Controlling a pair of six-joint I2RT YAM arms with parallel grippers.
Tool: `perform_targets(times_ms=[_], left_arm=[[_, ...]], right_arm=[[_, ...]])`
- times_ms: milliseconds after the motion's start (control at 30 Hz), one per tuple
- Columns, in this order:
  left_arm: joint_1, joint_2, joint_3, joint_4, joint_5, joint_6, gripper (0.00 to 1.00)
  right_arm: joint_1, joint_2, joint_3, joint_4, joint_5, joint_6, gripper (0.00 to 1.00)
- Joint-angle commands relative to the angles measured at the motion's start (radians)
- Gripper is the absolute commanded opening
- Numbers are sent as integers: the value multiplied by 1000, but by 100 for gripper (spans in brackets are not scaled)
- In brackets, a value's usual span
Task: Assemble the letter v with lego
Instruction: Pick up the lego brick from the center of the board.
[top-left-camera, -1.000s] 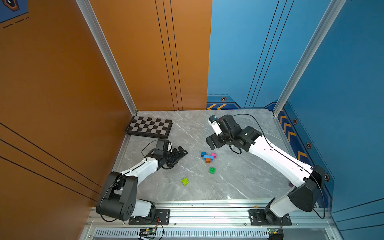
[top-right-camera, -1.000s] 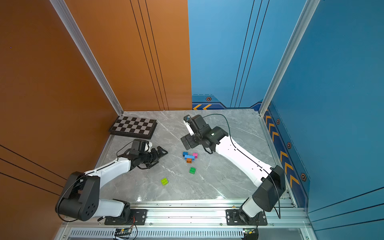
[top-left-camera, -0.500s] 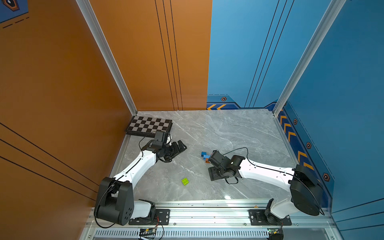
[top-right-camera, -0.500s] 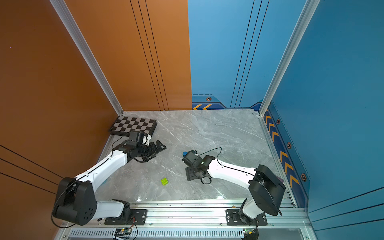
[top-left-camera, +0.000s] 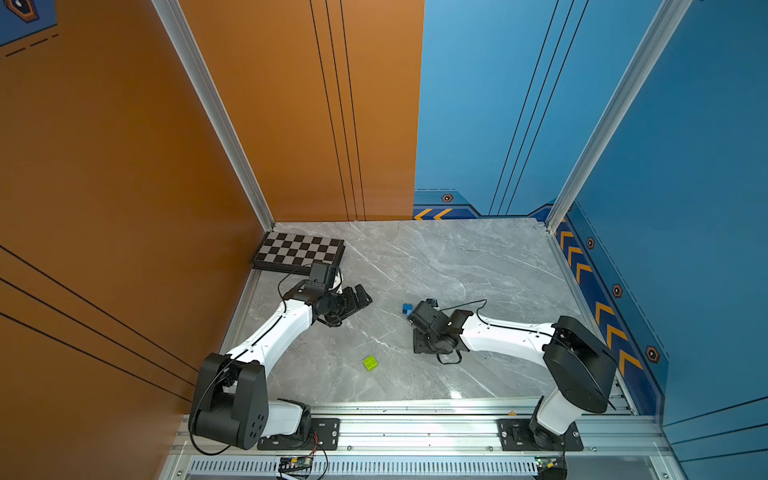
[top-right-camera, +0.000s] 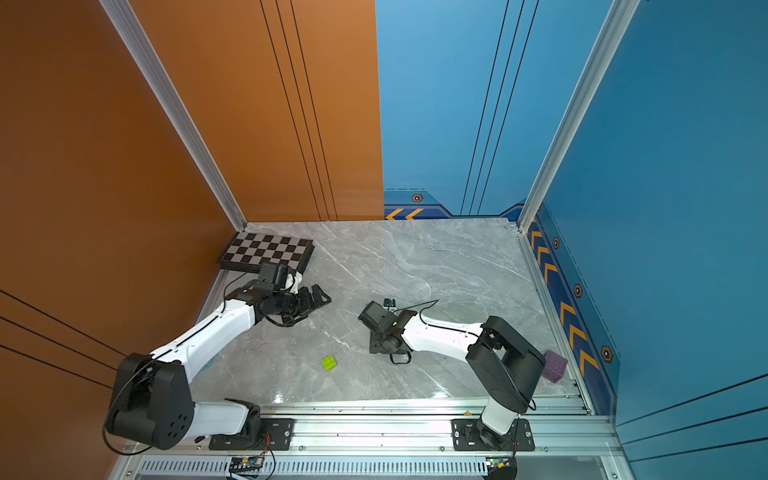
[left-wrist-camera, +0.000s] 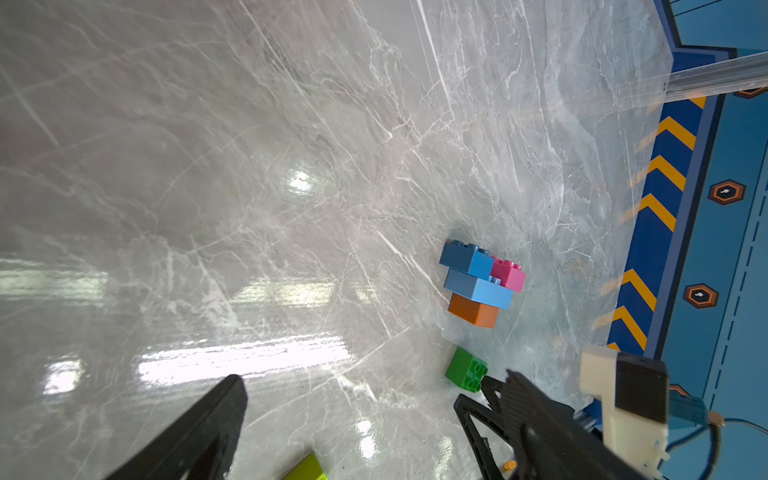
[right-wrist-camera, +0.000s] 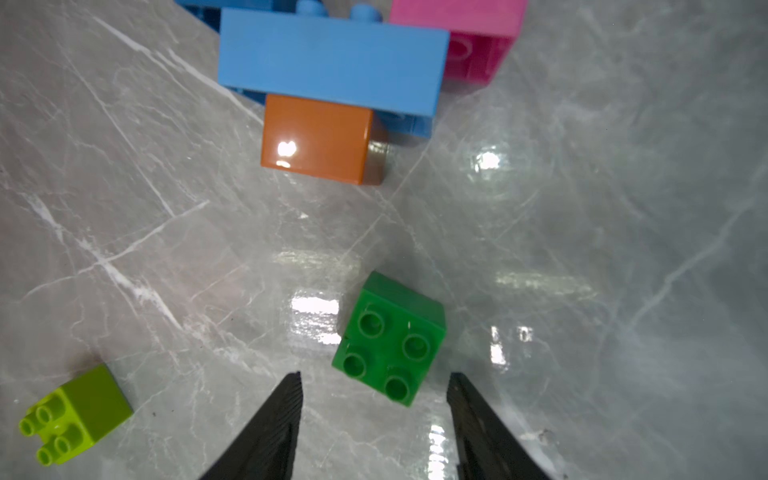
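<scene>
A: What could go wrong nearest the fingers?

B: The right gripper (right-wrist-camera: 374, 376) is seen with its jaws parted and nothing grasped; only the near corner of the green brick (right-wrist-camera: 390, 336) is straddled. The brick is turned diagonally to the jaws, so it could be pinched corner to corner and twisted, or squirted out across the glossy marble tabletop (right-wrist-camera: 623, 208).

A: And farther on?

B: The lime brick (right-wrist-camera: 79, 411) is found loose to one side. Beyond, the partly built letter v (left-wrist-camera: 478, 286) is laid flat, its orange brick (right-wrist-camera: 316, 137) nearest. It could be shoved or split if the green brick is pushed forward. The left gripper (left-wrist-camera: 361, 380) is held wide open and empty, well apart.

A: Is any writing to be read?

B: None. The chessboard (top-left-camera: 299, 251) is unmarked, and only orange chevrons (top-left-camera: 432, 214) are seen on the far wall.
</scene>
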Motion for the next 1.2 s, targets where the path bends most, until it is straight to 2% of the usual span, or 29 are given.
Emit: perform_targets(times_ms=[0,233,500,600,767,900,1033,1100,1167], left_arm=[[11,13,22,-29,-15,26,98],[6,19,20,-30,-14,21,98],[1,17,23,-29,-7,13,98],[1,13,21,-30,-8,13,98],[3,12,21,-30,-7,11,98],[4,10,20,-30,-4,11,98],[8,11,26,-29,21,1,99],[9,18,38,-28,60,-5,99],[8,24,56,-27,110,-12,99]], right_arm=[[-6,31,38,-20,43,24,51],[-7,89,92,-103,81,-11,36],[-10,142,139,-182,90,-93,35],[-12,158,156,-211,93,-111,40],[-16,155,162,-220,108,-127,42],[-16,139,169,-223,122,-151,37],[-22,92,179,-194,114,-269,27],[-34,33,162,-130,93,-375,19],[-43,-83,80,49,21,-561,13]])
